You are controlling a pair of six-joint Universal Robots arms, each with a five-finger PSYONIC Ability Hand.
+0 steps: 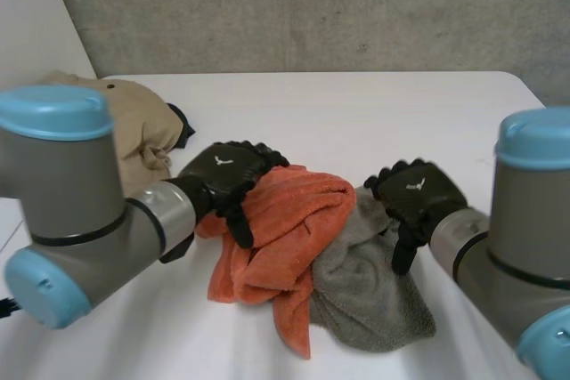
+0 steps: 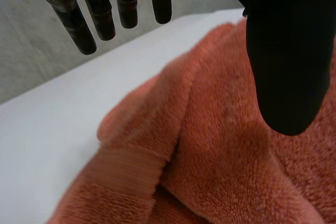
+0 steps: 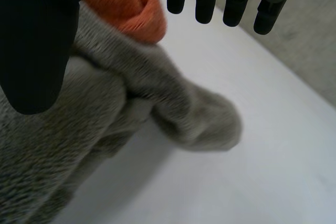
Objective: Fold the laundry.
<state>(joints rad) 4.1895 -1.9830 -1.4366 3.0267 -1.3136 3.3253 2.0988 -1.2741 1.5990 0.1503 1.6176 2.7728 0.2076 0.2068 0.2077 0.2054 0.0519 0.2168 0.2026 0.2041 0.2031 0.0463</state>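
Orange towel (image 1: 285, 220) and grey towel (image 1: 374, 300) lie crumpled on tabletop, nothing folded. Left hand (image 1: 223, 171), right hand (image 1: 419, 193): fingers apart, gripping nothing.

grey towel (image 1: 374, 295) partly under orange towel (image 1: 289, 220), beige garment (image 1: 138, 122) behind left arm (image 1: 71, 211)

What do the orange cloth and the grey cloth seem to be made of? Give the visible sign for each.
The orange cloth looks like matt terry towelling: a fuzzy pile and a flat woven band show. The grey cloth, likely terry or fleece, is matt with nubbly pile.
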